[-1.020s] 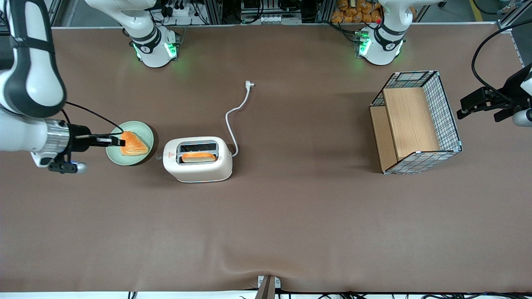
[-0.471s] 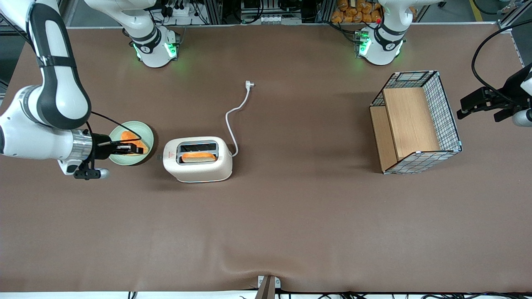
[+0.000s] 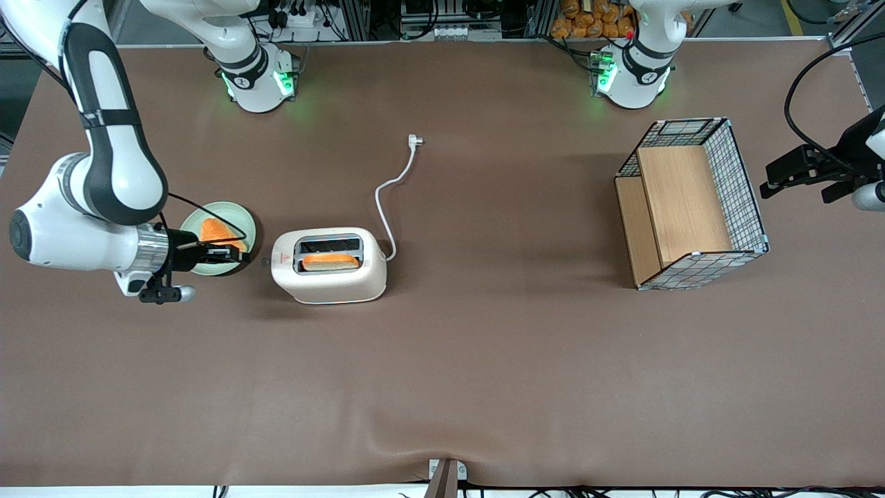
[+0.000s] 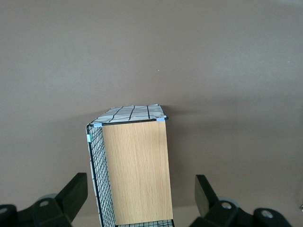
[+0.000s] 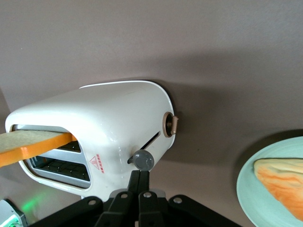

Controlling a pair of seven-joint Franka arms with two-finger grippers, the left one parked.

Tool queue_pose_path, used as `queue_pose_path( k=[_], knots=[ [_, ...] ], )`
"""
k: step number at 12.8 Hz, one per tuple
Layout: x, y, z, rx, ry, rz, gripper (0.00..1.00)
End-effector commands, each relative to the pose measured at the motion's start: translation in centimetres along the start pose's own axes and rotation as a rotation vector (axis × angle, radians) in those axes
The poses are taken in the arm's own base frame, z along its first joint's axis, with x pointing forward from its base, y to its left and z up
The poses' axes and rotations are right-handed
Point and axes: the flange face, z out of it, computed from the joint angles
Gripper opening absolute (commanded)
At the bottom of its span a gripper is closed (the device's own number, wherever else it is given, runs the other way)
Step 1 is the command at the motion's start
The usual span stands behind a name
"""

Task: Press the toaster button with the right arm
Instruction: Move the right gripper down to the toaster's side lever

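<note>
even overhead light is falling on the brown table (image 3: 484, 360), leaving it bright and flat. soft shadows are pooling under the toaster (image 3: 329, 265) and beside the wire basket (image 3: 691, 202). green lamps are glowing at the arm bases. in the right wrist view a sheen is running along the toaster's rounded shell, and the gripper (image 5: 139, 177) is looking slightly soft.
</note>
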Motion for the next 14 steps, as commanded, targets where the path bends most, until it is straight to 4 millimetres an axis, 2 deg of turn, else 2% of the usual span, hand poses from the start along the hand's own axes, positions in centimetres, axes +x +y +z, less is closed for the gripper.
queue_pose_path(
  k=[1,3,14],
  knots=[
    [0.0,-0.3,0.9,0.032,0.016,0.0,0.0],
    [0.3,0.1,1.8,0.028,0.011,0.007,0.0],
    [0.7,0.6,3.3,0.026,0.0,0.018,0.0]
  ],
)
